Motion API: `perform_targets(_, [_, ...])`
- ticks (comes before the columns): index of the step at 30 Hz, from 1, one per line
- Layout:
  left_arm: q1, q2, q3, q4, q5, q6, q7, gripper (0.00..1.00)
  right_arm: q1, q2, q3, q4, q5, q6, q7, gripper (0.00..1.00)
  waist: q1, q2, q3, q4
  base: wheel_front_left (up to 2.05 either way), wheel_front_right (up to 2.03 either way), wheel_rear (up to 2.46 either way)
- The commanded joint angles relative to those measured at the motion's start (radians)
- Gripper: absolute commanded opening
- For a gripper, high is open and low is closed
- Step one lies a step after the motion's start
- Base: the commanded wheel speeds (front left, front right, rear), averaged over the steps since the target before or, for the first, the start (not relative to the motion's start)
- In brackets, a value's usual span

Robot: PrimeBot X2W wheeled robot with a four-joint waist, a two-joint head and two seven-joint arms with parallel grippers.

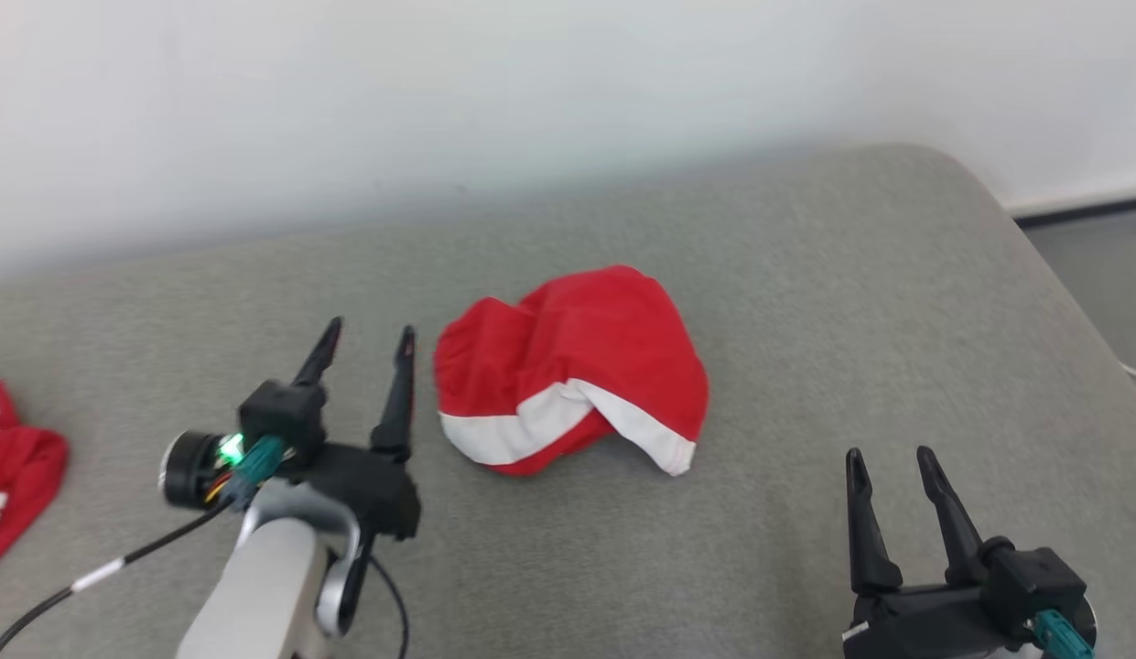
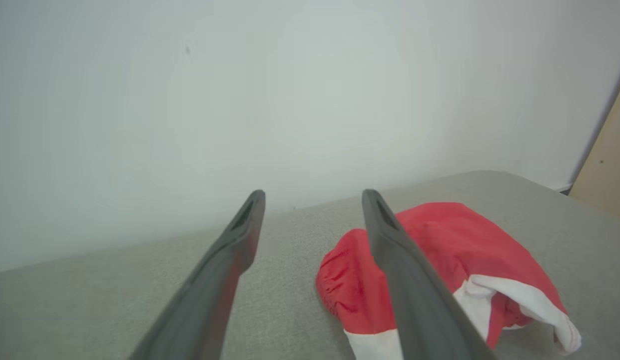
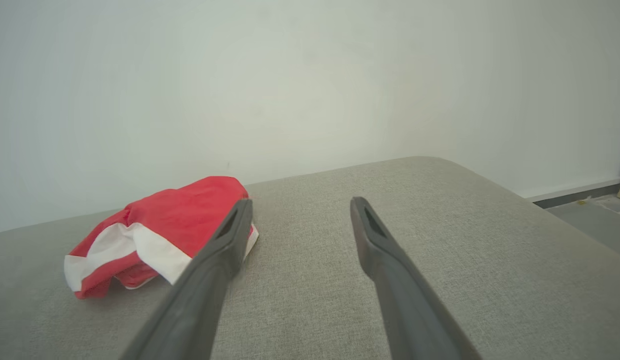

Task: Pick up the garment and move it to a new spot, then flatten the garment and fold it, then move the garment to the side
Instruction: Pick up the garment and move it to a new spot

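the red garment [image 1: 572, 366] lies crumpled. left pincer [image 1: 370, 328] just beside it, right pincer [image 1: 889, 452] near it, both spread apart, empty.

The left claw [image 1: 370, 328] had two long, tapering black fingers [image 1: 398, 394] on a blocky black base. A small green light [image 1: 231, 448] glowed there beside a teal plug [image 1: 259, 455]. A black cable [image 1: 101, 572] with a white band ran from it, and the forearm [image 1: 256, 586] was pale silver. The right claw [image 1: 889, 453] was the same black, with another teal plug [image 1: 1057, 631].
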Motion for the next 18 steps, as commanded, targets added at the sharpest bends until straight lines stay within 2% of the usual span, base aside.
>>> perform_targets(1, [0.024,0.008,0.005,-0.011,0.0,0.001,-0.006,1.0,0.013,0.001,0.001,-0.001,-0.006,0.001,-0.001,1.0,0.0,0.0001,-0.051,0.058,0.0,0.0,0.0])
perform_targets(5, [0.101,0.06,0.044,-0.085,0.007,0.017,-0.012,1.0,0.022,0.001,0.004,-0.004,-0.01,0.001,-0.001,1.0,0.0,0.0001,-0.066,0.094,0.0,0.0,0.0])
perform_targets(12, [0.248,0.112,0.121,-0.255,0.027,0.052,-0.012,1.0,0.038,0.001,-0.005,-0.007,-0.016,0.001,-0.001,1.0,0.0,0.0001,-0.093,0.153,0.0,0.0,0.0])
perform_targets(18, [0.342,0.145,0.134,-0.319,0.053,0.048,-0.012,1.0,0.049,0.001,0.0,-0.006,-0.01,0.001,-0.001,1.0,0.0,0.0001,-0.11,0.185,0.0,0.0,0.0])
